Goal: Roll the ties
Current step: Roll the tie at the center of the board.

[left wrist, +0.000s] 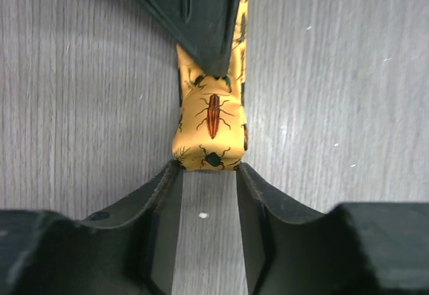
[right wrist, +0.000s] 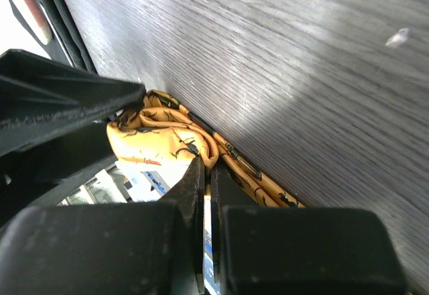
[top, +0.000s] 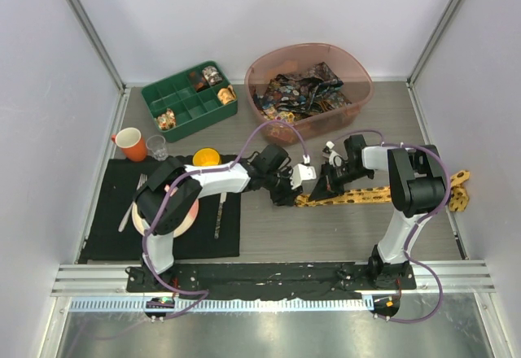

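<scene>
Grey wood-look table point(top: 326, 236), white walls round it. Near edge: both arm bases, & a black mat point(top: 106, 211) on the left side. Mid table: the yellow tie point(top: 366, 195) w/ bug pics lies flat, running from the middle out to the right edge. Its inner end is wound into a small fat roll point(left wrist: 209, 131). Left claw point(left wrist: 208, 171) is spread, one finger each side, tips just touching the roll's near corners, not squeezing it as far as I can see. Right claw point(right wrist: 205, 169) is pressed together, its tip down on the tie right behind the roll; can't tell if any cloth is caught btw the fingers. Far side: green tray point(top: 183, 104) & a pink tub point(top: 370, 81) w/ the dark ties point(top: 297, 93) piled in it, not rolled yet. My guess on the tie: v. light, soft, floppy, prob. a bit slippy, so the roll may spring open if let go. Won't break. Best spot to hold, I think: both flat sides of the roll, gently, w/ the long loose part pulled straight so it winds on neat.
</scene>
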You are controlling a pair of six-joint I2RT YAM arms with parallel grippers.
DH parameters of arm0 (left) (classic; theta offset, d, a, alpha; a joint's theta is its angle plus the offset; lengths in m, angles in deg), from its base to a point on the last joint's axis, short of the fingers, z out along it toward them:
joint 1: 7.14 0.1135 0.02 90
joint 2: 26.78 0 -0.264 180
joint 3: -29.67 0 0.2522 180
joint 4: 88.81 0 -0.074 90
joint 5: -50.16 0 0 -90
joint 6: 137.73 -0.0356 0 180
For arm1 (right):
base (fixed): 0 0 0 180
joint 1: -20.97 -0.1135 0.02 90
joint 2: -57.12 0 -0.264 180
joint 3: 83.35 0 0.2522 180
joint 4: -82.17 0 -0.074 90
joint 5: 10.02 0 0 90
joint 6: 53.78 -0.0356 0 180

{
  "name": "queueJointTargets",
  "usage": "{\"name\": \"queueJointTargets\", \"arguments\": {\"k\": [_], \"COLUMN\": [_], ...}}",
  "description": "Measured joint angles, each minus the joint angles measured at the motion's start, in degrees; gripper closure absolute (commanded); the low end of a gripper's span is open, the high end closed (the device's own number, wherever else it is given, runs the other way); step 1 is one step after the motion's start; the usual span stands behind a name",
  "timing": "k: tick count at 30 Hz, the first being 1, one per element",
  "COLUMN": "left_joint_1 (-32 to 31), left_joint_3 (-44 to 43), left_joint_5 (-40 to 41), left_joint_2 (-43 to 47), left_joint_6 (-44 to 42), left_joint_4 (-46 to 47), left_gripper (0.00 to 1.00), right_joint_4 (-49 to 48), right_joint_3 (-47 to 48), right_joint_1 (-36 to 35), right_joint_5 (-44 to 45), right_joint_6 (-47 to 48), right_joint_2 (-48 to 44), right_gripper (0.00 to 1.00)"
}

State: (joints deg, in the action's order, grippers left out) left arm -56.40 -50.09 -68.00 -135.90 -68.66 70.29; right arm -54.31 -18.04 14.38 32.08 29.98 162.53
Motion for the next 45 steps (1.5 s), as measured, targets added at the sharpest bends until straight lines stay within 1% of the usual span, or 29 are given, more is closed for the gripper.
{"name": "queueJointTargets", "arguments": {"k": [3,7,13,17,23,25,26,28,29,32,35,39,42,45], "left_joint_1": [-0.3,-1.0,-2.5,-3.0,-3.2,-3.3,-3.3,-3.4,-3.5,-3.5,-3.5,-3.5,-3.5,-3.5], "left_joint_3": [-0.7,-3.8,-9.2,-11.5,-12.7,-12.7,-12.7,-12.9,-13.2,-13.8,-14.5,-15.0,-15.3,-15.7], "left_joint_5": [-0.9,-2.0,-2.1,-1.5,-0.9,-0.6,-0.3,0.2,0.5,1.7,1.9,2.1,2.2,2.2], "left_joint_2": [0.0,-0.5,-4.3,-7.6,-8.2,-8.2,-8.2,-8.2,-8.2,-8.4,-8.8,-9.0,-9.1,-9.3], "left_joint_6": [1.1,3.1,5.0,5.6,3.5,2.2,1.5,0.1,-0.7,-2.5,-3.6,-4.2,-4.7,-5.0], "left_joint_4": [0.2,0.4,1.6,0.5,-2.5,-3.5,-4.1,-5.1,-5.9,-8.3,-10.0,-11.0,-11.5,-12.0], "left_gripper": [0.62,0.63,0.63,0.64,0.67,0.69,0.70,0.71,0.71,0.72,0.72,0.72,0.72,0.72], "right_joint_4": [0.0,-0.1,-0.2,-0.4,-0.7,-0.8,-0.7,-0.6,-0.4,1.0,3.4,5.7,6.9,7.3], "right_joint_3": [0.0,0.0,0.0,-0.2,-0.4,-0.4,-0.4,-0.4,-0.3,0.3,1.2,1.6,1.6,1.6], "right_joint_1": [0.0,0.0,0.0,0.1,0.3,0.3,0.3,0.3,0.3,0.3,0.5,1.3,1.7,1.9], "right_joint_5": [0.0,0.0,0.0,0.0,-0.2,-0.2,-0.2,-0.2,-0.1,0.8,1.6,1.4,0.8,-0.2], "right_joint_6": [-0.1,-0.2,-0.4,-0.6,-1.2,-1.3,-1.2,-1.2,-1.2,-0.5,0.5,1.6,2.1,1.8], "right_joint_2": [0.0,0.0,0.0,0.0,0.0,0.0,0.0,-0.2,-0.4,-1.5,-3.6,-5.8,-6.6,-6.6], "right_gripper": [1.00,0.99,0.99,0.99,0.99,0.95,0.90,0.86,0.79,0.72,0.69,0.62,0.60,0.60]}}
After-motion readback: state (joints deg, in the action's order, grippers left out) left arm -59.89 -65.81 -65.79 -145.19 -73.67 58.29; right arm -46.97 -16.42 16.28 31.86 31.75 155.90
